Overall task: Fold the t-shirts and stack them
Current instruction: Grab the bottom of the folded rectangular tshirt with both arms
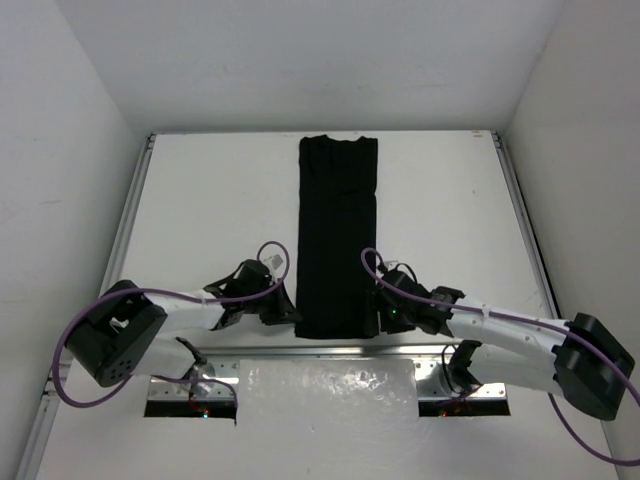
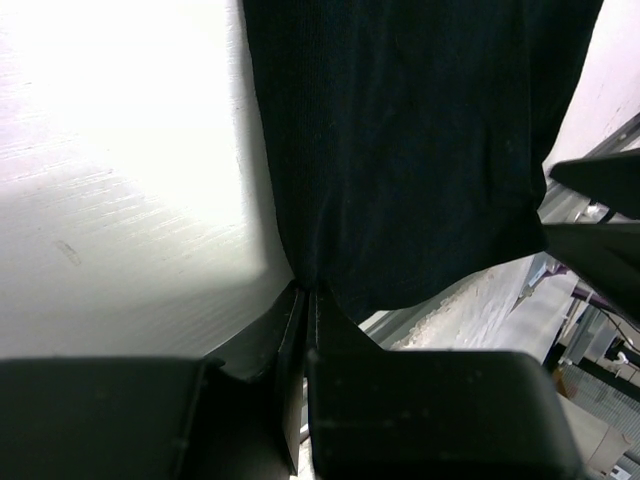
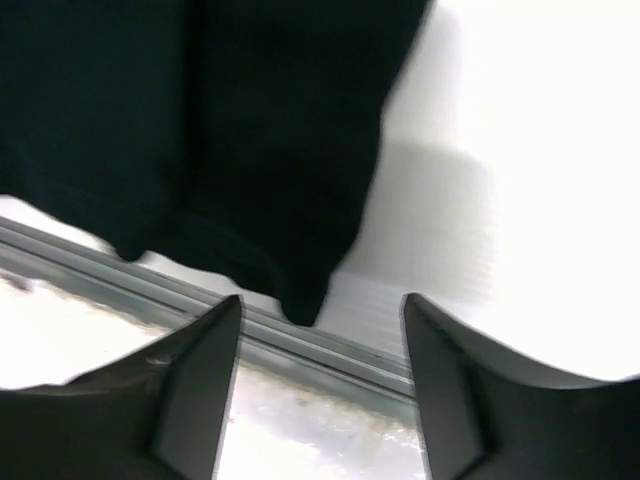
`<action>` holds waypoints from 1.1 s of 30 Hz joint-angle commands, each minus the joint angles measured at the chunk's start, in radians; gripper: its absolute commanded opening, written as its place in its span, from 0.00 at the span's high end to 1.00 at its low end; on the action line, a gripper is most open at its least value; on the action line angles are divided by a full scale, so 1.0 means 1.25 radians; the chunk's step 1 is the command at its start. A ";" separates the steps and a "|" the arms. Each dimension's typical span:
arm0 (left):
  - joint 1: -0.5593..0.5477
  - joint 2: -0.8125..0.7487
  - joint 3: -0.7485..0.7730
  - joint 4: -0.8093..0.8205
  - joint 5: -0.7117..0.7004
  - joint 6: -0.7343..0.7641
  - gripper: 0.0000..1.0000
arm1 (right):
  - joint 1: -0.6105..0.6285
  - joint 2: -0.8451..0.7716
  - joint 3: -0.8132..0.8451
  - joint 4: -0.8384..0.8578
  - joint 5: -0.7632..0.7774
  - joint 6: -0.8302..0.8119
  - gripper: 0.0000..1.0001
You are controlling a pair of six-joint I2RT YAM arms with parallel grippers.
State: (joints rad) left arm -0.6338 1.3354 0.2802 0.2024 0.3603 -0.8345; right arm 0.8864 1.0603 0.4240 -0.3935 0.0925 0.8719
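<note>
Centrally, a black t-shirt (image 1: 338, 240) lies folded into a long narrow strip on a white tabletop (image 1: 200, 220), with a robot arm at each lower corner.

The strip runs from upper centre to lower centre of the overhead view, flat and smooth. At its lower left corner the left fingers (image 2: 305, 300) are pressed fully together and appear to pinch the cloth edge. At the lower right corner the right fingers (image 1: 383, 310) stand wide apart, holding nothing, with the corner just ahead of them. The cloth looks thin, light and limp, so it will likely sag and slip unless both lower corners are pinched through all layers.
</note>
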 commanded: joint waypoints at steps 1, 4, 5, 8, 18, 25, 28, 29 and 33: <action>-0.006 -0.028 -0.008 0.007 0.000 0.017 1.00 | 0.005 0.007 -0.054 0.051 -0.044 0.034 0.38; -0.006 -0.044 -0.011 0.011 0.003 0.016 1.00 | 0.004 -0.015 -0.103 0.118 -0.065 0.051 0.48; -0.006 -0.047 -0.012 0.015 0.005 0.015 1.00 | 0.004 -0.019 -0.108 0.134 -0.065 0.055 0.51; -0.005 -0.046 -0.012 0.025 0.019 0.014 1.00 | 0.005 -0.013 -0.120 0.168 -0.070 0.052 0.61; -0.006 -0.066 -0.024 0.037 0.049 -0.002 1.00 | 0.005 -0.031 -0.094 0.166 -0.048 0.047 1.00; -0.005 -0.155 0.044 -0.012 0.038 -0.026 1.00 | 0.005 -0.118 -0.026 0.099 -0.053 0.047 1.00; -0.005 -0.138 0.117 -0.042 0.021 -0.018 1.00 | 0.004 -0.103 0.037 0.067 -0.009 0.021 1.00; -0.005 -0.115 0.140 -0.072 0.013 -0.014 1.00 | 0.004 -0.092 0.057 0.050 0.004 0.012 1.00; 0.010 -0.044 0.246 -0.135 -0.035 0.010 1.00 | -0.032 -0.056 0.147 0.042 0.036 -0.032 1.00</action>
State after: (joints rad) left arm -0.6323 1.2354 0.5056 0.0784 0.3660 -0.8448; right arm 0.8768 0.9676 0.5156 -0.3264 0.0818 0.8841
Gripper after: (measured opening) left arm 0.009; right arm 0.002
